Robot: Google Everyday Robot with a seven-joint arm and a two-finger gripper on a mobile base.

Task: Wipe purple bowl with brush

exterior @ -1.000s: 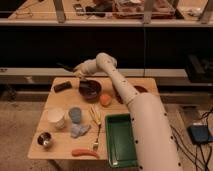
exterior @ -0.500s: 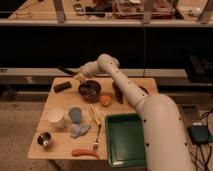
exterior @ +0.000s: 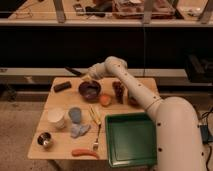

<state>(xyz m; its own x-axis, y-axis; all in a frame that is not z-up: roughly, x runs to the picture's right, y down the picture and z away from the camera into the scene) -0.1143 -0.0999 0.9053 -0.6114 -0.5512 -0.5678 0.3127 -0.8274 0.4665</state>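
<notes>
The tabletop [exterior: 62, 102] looks like pale matt wood. The purple bowl [exterior: 90, 90] is glossy inside, the small bowl [exterior: 44, 140] shiny metal, the tray [exterior: 131, 141] smooth green plastic. The claw [exterior: 87, 77] sits at the purple bowl's far rim.

One camera looks down from high up, close beside the robot's white arm [exterior: 145, 97]; it faces the wooden table [exterior: 65, 101] and the dark shelves [exterior: 50, 45] behind; the gripper [exterior: 88, 76] sits at the table's far side, by the purple bowl [exterior: 90, 90].
</notes>
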